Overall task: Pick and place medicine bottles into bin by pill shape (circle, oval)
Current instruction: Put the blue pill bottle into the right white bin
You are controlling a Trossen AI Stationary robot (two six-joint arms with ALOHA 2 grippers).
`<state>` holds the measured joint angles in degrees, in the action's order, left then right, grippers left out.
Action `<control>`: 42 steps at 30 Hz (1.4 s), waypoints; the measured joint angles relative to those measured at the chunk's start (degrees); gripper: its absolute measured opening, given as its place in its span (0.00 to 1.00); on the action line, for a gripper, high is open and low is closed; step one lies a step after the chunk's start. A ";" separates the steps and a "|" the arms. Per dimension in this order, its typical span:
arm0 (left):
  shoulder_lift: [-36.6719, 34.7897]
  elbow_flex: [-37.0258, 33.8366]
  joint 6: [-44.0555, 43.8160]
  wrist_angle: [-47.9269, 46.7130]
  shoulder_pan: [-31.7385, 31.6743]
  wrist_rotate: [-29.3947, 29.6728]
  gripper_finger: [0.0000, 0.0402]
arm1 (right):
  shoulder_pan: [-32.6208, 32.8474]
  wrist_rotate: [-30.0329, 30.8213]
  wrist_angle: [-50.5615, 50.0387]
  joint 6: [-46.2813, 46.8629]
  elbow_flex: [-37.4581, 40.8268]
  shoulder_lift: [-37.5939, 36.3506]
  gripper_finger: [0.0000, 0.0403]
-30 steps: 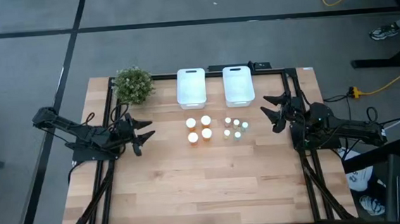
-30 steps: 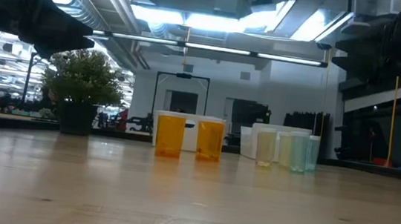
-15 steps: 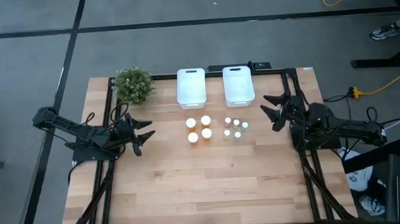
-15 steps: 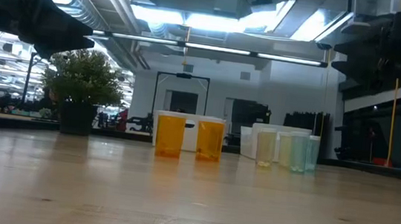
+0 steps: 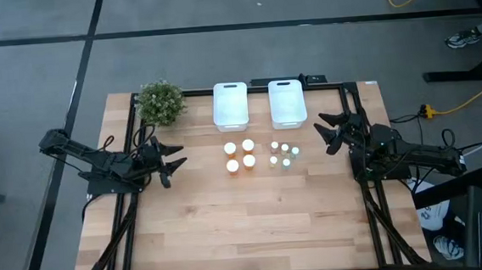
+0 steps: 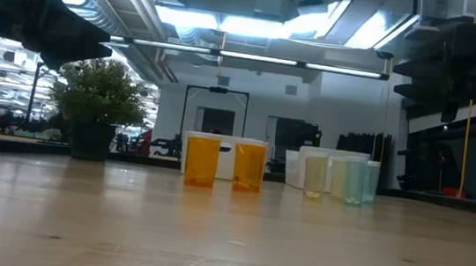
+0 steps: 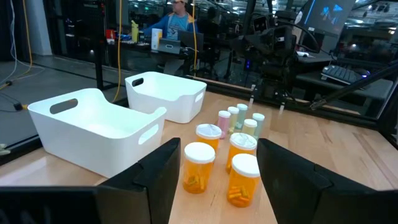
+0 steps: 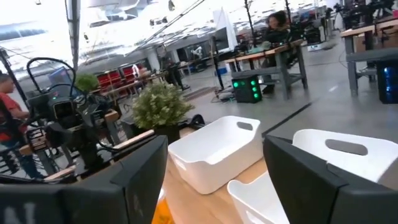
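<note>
Four orange bottles with white caps [image 5: 239, 155] stand in a square at the table's middle. They also show in the left wrist view [image 7: 221, 165] and the low view [image 6: 224, 163]. Several smaller pale bottles [image 5: 282, 154] stand on their bases just to the right of them and show in the low view [image 6: 340, 177]. My left gripper [image 5: 175, 159] hovers open to the left of the orange bottles, pointing at them. My right gripper [image 5: 325, 138] hovers open to the right of the pale bottles. Both are empty.
Two white bins [image 5: 230, 106] [image 5: 287, 103] stand side by side behind the bottles, near the far edge. A potted plant [image 5: 160, 102] stands at the far left. The near half of the wooden table [image 5: 247, 228] lies in front of the bottles.
My right gripper has shifted a little toward the table's far edge and stays open. The bottles have kept still.
</note>
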<state>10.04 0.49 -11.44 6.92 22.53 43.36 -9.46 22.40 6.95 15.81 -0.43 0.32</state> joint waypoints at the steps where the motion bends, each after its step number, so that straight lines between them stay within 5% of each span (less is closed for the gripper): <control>1: 0.02 -0.02 0.00 0.00 0.00 0.02 0.51 | 0.01 0.02 0.02 -0.88 0.00 0.00 0.67; 33: 0.02 -0.02 0.00 0.29 0.01 0.04 0.51 | 0.02 -2.72 -2.70 0.85 0.00 0.17 0.67; 42: 0.01 -0.01 -0.01 12.58 0.00 0.10 0.51 | 0.03 -4.94 -2.86 1.49 0.00 0.28 0.67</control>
<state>10.06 0.48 -11.45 19.50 22.52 43.46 -9.43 17.45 4.10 17.30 -0.43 0.60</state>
